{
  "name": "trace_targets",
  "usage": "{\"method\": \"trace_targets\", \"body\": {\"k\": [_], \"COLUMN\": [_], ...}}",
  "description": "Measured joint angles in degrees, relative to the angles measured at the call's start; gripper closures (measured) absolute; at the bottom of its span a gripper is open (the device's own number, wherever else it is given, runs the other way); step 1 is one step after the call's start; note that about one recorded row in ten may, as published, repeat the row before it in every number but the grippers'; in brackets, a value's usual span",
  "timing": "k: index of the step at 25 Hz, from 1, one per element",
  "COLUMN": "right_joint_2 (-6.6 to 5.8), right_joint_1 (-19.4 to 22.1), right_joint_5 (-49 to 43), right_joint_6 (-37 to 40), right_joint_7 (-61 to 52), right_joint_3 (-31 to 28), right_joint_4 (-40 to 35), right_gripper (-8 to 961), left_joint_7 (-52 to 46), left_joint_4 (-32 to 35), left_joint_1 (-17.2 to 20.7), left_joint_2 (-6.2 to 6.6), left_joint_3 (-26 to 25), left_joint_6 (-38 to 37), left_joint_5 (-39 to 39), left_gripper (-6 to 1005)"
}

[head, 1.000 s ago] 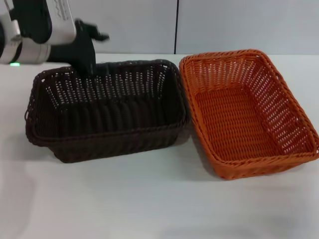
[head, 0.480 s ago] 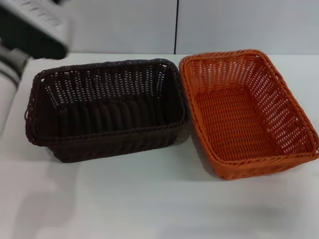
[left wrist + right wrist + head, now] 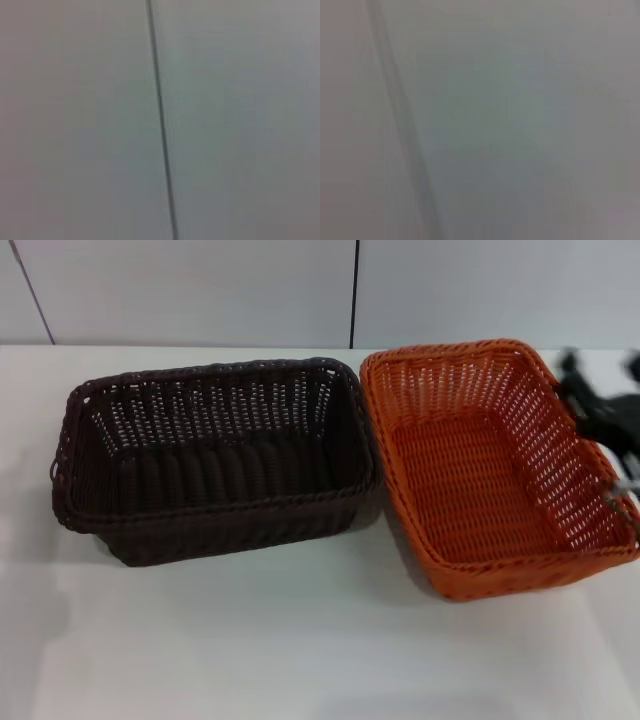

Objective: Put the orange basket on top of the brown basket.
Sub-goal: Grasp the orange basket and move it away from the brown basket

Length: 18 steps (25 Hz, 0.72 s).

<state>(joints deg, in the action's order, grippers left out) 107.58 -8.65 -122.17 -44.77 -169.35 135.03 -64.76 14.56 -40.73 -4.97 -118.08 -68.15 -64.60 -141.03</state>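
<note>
On the white tabletop [image 3: 300, 660], sitting side by side and upright: the rectangular, very dark brown woven wicker-style basket [image 3: 215, 460] with openwork sides on the robot's left, and the rectangular bright orange woven wicker-style basket [image 3: 490, 465] with flared sides and a braided rim on the right, facing rims almost touching, both empty. Beyond the orange basket's outer long rim, showing as a dark blurred shape at the right edge of the head view: the right gripper [image 3: 600, 425], sitting just beside that rim; contact with the weave impossible to judge, and fingers apart or together impossible to tell through the blur. Left gripper appearing nowhere; both wrist views facing only a plain grey panelled wall [image 3: 240, 120] with a dark seam. Judging from this, standing at the approach step, with grasping not yet done and the orange basket not yet lifted. Calling next, probably, for pinching the outer rim wall firmly, raising the basket clear of the dark rim without tilting, carrying leftward, and lowering squarely so as to nest inside.
</note>
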Motion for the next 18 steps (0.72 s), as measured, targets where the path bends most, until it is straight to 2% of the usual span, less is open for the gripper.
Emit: {"method": "trace_targets", "body": {"k": [1,2,3,4,5,6,7,8,9,10,11,12,13,14,15,16,18], "right_joint_2": [0.0,-2.26,-2.26,-2.7,-1.51,-1.51,-0.35,3.33,3.33,7.28,7.28,9.05,10.16,10.85,10.82,10.82,9.95], "right_joint_1": [0.0,0.96,0.96,1.63,2.52,2.52,2.33,0.77,0.77,-1.59,-1.59,-3.09,-4.98,-6.83,-11.11,-11.11,-15.47], "right_joint_5": [0.0,-3.75,-3.75,-6.36,-11.46,-11.46,-13.68,-15.74,-15.74,-15.46,-15.46,-14.75,-13.67,-12.7,-10.79,-10.79,-9.85], "right_joint_6": [0.0,14.2,14.2,23.18,40.89,40.89,49.87,68.8,68.8,86.11,86.11,95.02,104.45,112.46,128.12,128.12,142.99], "right_joint_7": [0.0,0.02,0.02,0.04,0.33,0.33,0.98,5.2,5.2,11.79,11.79,15.58,19.55,22.39,26.73,26.73,31.13], "right_joint_3": [0.0,-5.28,-5.28,-9.42,-18.96,-18.96,-23.71,-33.14,-33.14,-42.72,-42.72,-47.5,-51.81,-55.35,-60.53,-60.53,-65.29], "right_joint_4": [0.0,-10.26,-10.26,-15.68,-24.42,-24.42,-28.73,-35.01,-35.01,-39.46,-39.46,-41.26,-42.38,-43.13,-43.2,-43.2,-41.37], "right_gripper": [144,144,144,144,144,145,145,145,145,145,145,145,145,145,145,145,145], "left_joint_7": [0.0,-1.6,-3.21,-4.3,-5.87,-6.41,-6.73,-7.36,-7.36,-7.57,-7.57,-7.58,-7.58,-7.57,-7.57,-7.57,-7.37], "left_joint_4": [0.0,4.82,8.39,10.2,12.9,13.83,14.44,16.17,16.17,18.03,18.03,18.93,19.82,20.25,20.25,20.25,21.3], "left_joint_1": [0.0,-0.86,-1.45,-1.75,-2.17,-2.35,-2.49,-3.02,-3.02,-3.91,-3.91,-4.4,-4.95,-5.31,-5.31,-5.31,-6.57], "left_joint_2": [0.0,-0.07,-0.14,-0.2,-0.29,-0.33,-0.34,-0.38,-0.38,-0.4,-0.4,-0.42,-0.44,-0.45,-0.45,-0.45,-0.47], "left_joint_3": [0.0,-0.46,-1.16,-1.61,-2.4,-2.7,-2.89,-3.32,-3.32,-3.41,-3.41,-3.41,-3.41,-3.41,-3.41,-3.41,-3.38], "left_joint_6": [0.0,-1.15,-1.76,-2.02,-2.32,-2.35,-2.33,-2.22,-2.22,-2.17,-2.17,-2.14,-1.99,-1.6,-1.6,-1.6,0.73], "left_joint_5": [0.0,0.11,0.19,0.2,0.24,0.21,0.28,0.6,0.6,1.5,1.5,1.98,2.5,2.86,2.86,2.86,3.86], "left_gripper": [286,277,277,277,277,277,277,277,277,277,278,278,278,278,278,278,278]}}
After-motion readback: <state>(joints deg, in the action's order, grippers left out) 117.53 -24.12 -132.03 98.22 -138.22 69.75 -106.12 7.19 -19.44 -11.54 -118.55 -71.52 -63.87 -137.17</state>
